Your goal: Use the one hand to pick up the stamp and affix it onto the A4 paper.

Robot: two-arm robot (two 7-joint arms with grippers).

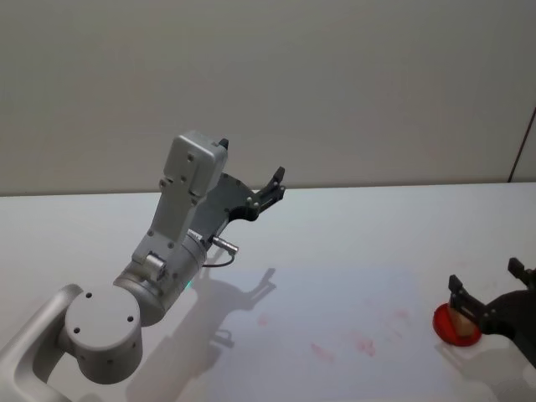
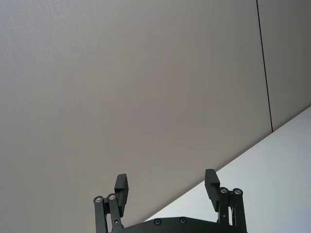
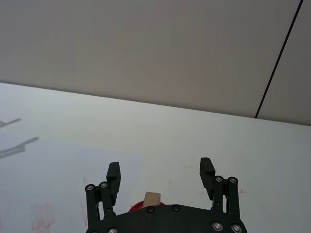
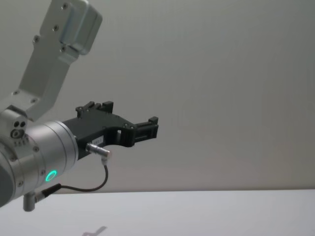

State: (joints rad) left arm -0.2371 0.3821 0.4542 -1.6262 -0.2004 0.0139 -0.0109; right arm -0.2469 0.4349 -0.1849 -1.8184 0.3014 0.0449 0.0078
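The white tabletop [image 1: 84, 234] runs back to a plain grey wall [image 1: 352, 84]. On its front middle lies the A4 paper [image 1: 335, 301], a faintly brighter sheet barely set off from the surface, with several pale red smudges [image 1: 364, 343] toward its right half.

The silver-grey left arm stands high over the tabletop's left part. Its left gripper [image 1: 272, 186] points toward the wall, well apart from the paper and from everything else, with its jaws spread wide and nothing between them. The left wrist view shows the two short black fingers [image 2: 121, 187] parted against the wall.

The right gripper [image 1: 487, 285] reaches in over the right side of the tabletop, toward the front, just beyond the paper's right edge. Its jaws also stand wide apart.

Below it a small round red disc [image 1: 442, 322] rests on the tabletop, and the stamp [image 1: 459, 318] stands on that disc. The stamp is a small light-brown, wood-coloured block with a flat pale top, far smaller than the gripper. In the right wrist view the stamp [image 3: 151, 197] shows in the gap between the two fingers [image 3: 113, 174], back near the gripper's body and closer to one finger than the other. Neither fingertip touches it, and its lower part is hidden behind the body.
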